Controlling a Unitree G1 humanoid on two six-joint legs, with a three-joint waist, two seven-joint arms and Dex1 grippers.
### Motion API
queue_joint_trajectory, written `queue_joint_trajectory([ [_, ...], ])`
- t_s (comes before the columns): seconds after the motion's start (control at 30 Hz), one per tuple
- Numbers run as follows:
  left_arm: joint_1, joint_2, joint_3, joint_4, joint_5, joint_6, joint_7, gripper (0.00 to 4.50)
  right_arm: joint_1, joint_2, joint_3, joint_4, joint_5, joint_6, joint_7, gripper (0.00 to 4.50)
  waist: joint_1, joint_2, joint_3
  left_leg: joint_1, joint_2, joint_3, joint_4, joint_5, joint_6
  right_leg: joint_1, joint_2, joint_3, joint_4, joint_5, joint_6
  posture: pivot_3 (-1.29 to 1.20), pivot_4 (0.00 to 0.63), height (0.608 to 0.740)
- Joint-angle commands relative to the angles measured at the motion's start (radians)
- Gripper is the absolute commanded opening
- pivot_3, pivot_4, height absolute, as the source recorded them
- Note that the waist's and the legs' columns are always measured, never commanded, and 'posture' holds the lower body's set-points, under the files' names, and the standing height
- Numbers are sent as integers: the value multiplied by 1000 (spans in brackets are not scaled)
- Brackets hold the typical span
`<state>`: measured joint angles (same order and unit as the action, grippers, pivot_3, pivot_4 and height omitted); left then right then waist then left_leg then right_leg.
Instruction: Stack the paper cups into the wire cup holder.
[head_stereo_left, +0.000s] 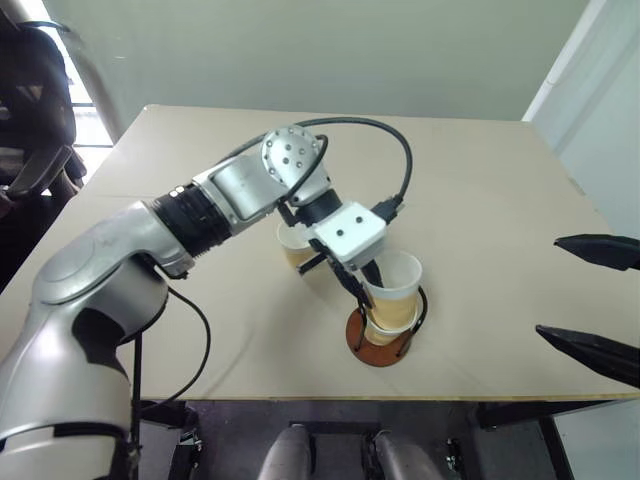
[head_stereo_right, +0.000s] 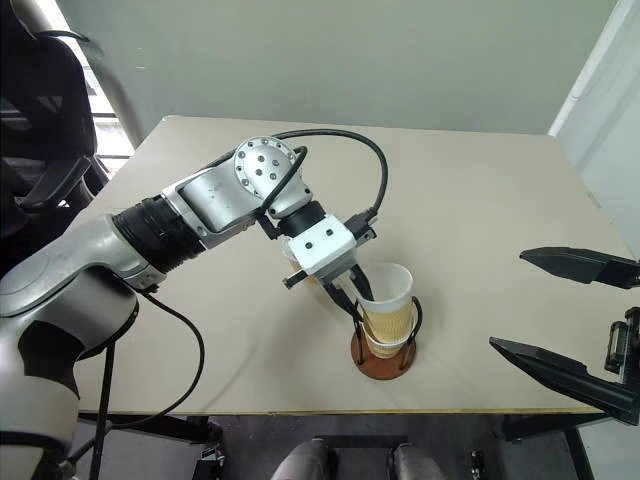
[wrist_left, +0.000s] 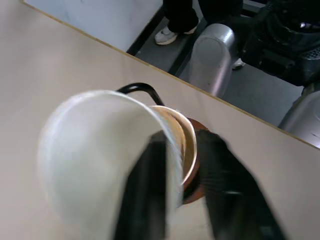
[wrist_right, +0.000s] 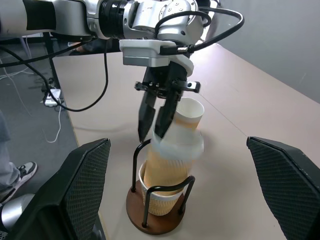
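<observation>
**Two cups in the holder, one on the table**

Head view: left gripper (head_stereo_left: 362, 290) straddles the top cup's (head_stereo_left: 392, 287) rim; the holder (head_stereo_left: 378, 343) stands near the table's (head_stereo_left: 480, 200) front edge, third cup (head_stereo_left: 292, 246) behind.

Left wrist view: fingers (wrist_left: 145, 200) loosely apart.

Right wrist view: right gripper (wrist_right: 185, 190) gapes wide, empty.

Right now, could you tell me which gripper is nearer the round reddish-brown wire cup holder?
Left. The left gripper is at the top cup's rim above the holder; the right gripper hangs open, well off to its side.
</observation>
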<state>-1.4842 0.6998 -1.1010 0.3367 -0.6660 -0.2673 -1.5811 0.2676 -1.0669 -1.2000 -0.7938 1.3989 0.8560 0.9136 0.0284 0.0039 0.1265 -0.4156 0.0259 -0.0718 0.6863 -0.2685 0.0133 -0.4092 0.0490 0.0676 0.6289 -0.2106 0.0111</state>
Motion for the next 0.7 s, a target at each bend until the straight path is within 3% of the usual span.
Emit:
queue_joint_trajectory([
  [0.03, 4, -14, 56, 12, 13, -3, -33, 2305, 0, -7, -19, 0, -7, -23, -10, 4500, 0, 0, 0, 0, 0, 0, 0, 0, 0, 0, 0, 0, 0, 0, 0, 0, 150, 740],
  [0.23, 23, -45, 143, 46, 40, 20, -33, 4458, -7, -17, 3, 17, -30, -32, 12, 4500, 1, 0, 0, 0, 0, 0, 1, 0, 0, 0, 0, 0, 0, 0, 1, 0, 150, 740],
  [0.4, 53, 46, 269, 139, 78, 78, -33, 4490, -25, -26, 45, 43, -67, -52, 36, 4500, -3, 2, -1, -1, 0, 0, 4, -1, 1, 0, 0, 0, 0, 1, 2, 0, 150, 740],
  [0.5, 65, 106, 296, 309, 189, 46, -33, 4490, -45, -32, 94, 66, -100, -72, 57, 4500, -10, 6, -3, 0, 0, 0, 3, -1, 1, -1, 0, 1, 0, 1, 1, 0, 150, 740],
  [0.7, 104, 48, 424, 537, 332, -22, -33, 4490, -100, -53, 171, 110, -146, -96, 91, 4500, 10, 7, -2, -2, 0, -1, 4, 0, 3, -2, 0, 1, 1, 3, 2, 0, 150, 740],
])
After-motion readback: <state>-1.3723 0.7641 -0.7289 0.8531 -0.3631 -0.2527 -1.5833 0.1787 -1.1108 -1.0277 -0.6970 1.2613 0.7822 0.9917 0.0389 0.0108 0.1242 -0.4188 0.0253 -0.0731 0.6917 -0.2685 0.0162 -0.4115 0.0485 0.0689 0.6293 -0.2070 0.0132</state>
